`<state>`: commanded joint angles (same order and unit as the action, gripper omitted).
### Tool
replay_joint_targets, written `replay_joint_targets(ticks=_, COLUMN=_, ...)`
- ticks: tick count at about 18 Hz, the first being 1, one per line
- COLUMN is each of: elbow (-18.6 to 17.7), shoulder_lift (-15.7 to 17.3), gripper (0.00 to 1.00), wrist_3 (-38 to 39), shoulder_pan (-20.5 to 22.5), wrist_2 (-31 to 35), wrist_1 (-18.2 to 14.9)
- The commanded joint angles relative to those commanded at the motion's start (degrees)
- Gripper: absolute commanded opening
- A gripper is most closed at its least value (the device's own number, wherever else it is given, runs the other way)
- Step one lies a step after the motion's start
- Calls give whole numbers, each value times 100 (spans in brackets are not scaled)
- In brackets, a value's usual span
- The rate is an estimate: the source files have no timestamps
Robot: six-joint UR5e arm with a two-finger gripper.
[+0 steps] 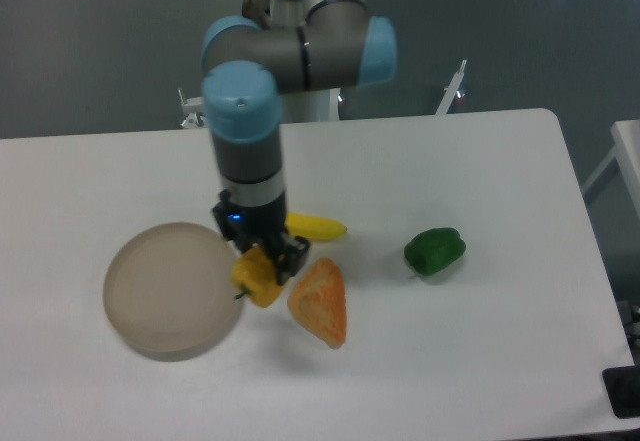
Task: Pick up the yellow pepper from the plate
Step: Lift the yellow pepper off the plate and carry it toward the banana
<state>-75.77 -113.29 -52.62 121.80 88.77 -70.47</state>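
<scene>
The yellow pepper [257, 279] is a small blocky yellow-orange toy with a short dark stem pointing left. My gripper [262, 258] is shut on the yellow pepper and holds it above the right rim of the plate [165, 291], which is a round beige-grey dish with nothing else on it. The pepper looks lifted well off the surface, between the plate and the orange wedge. The gripper's fingers are partly hidden by the pepper and the wrist.
An orange triangular wedge [321, 302] lies just right of the pepper. A yellow banana [315, 227] lies behind the gripper. A green pepper [435, 250] lies further right on the white table [480, 161]. The table's right edge is near x 600.
</scene>
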Motion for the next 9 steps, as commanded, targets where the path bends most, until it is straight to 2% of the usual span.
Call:
replay_joint_targets(ticks=4, elbow=132, shoulder_lift=-8, gripper=27, wrist_3=-774, shoulder_pan=405, wrist_2=0, wrist_1=-616)
replay_joint_targets(ticks=9, elbow=263, shoulder_lift=-114, gripper=27, wrist_3=-1846, shoulder_pan=950, wrist_2=26, wrist_1=-854)
